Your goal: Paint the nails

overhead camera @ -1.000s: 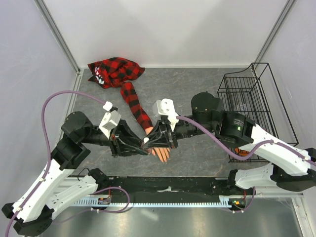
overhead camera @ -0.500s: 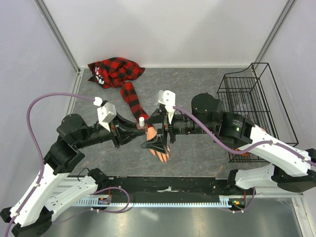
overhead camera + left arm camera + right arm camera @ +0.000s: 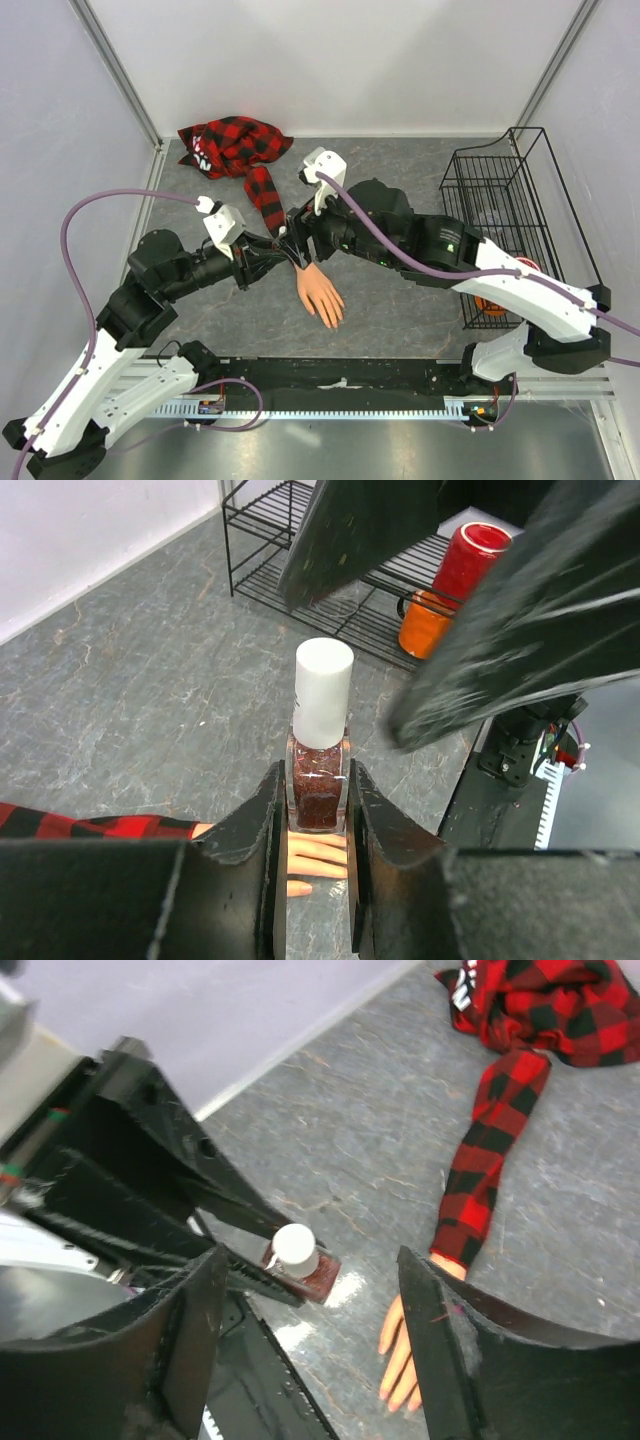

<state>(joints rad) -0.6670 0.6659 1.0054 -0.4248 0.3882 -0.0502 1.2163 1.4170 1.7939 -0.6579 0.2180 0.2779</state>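
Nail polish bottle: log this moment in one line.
left gripper: shut on nail polish bottle, upright | right gripper: open, flanking white cap | mannequin hand: on table

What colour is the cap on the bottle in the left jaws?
The cap is white, seen best in the left wrist view.

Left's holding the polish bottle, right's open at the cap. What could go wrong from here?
1. The left gripper clamps the bottle only by its lower glass; when the right gripper, jaws open beside the cap, twists, the bottle may spin or tilt.
2. The bottle is held above the mannequin hand; a slip could spill polish onto it.
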